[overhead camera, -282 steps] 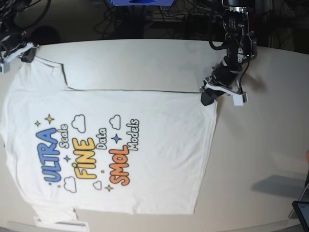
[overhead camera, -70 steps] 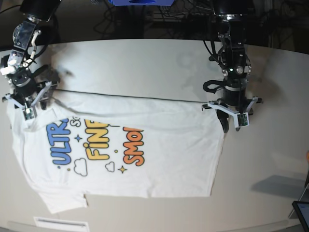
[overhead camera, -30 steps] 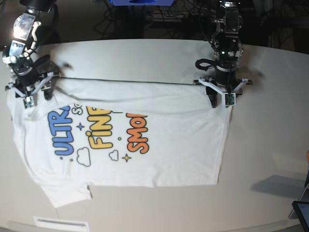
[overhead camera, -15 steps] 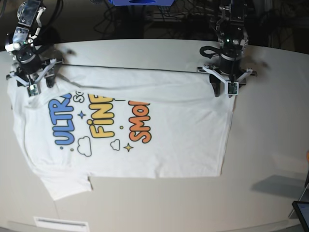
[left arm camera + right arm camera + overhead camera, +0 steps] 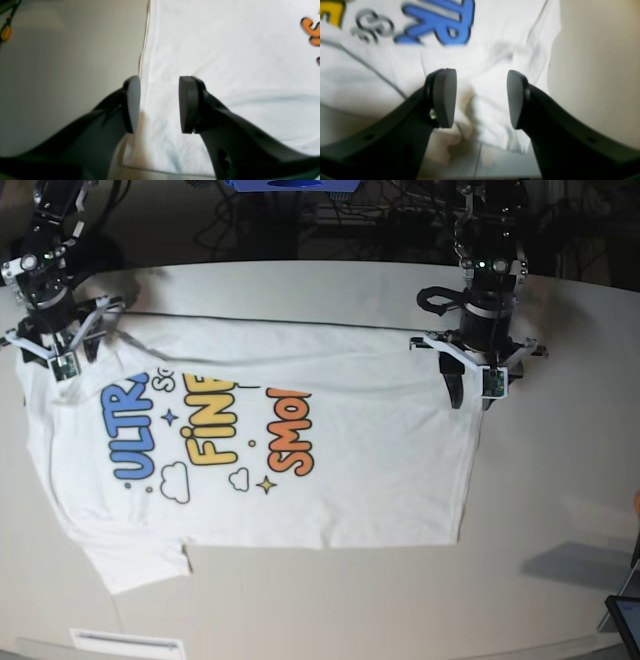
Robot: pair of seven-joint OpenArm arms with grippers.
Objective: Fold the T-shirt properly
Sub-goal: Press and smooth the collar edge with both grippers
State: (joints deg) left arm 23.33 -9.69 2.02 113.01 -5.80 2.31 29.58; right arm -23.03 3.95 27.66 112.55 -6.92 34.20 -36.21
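We read blue "ULTR", yellow "FINE" and orange "SMOL" on the shirt [image 5: 330, 450], which lies print-up across the table [image 5: 560, 510], its far edge folded over so the top of the print is cut off. A cloud and stars sit under the words. The left tool [image 5: 158, 105] stands with its fingers apart over the shirt's hem corner, gripping nothing; the right tool [image 5: 480, 98] is likewise spread above the bunched sleeve end. Bare table lies beyond the hem and along the near side — open room there.
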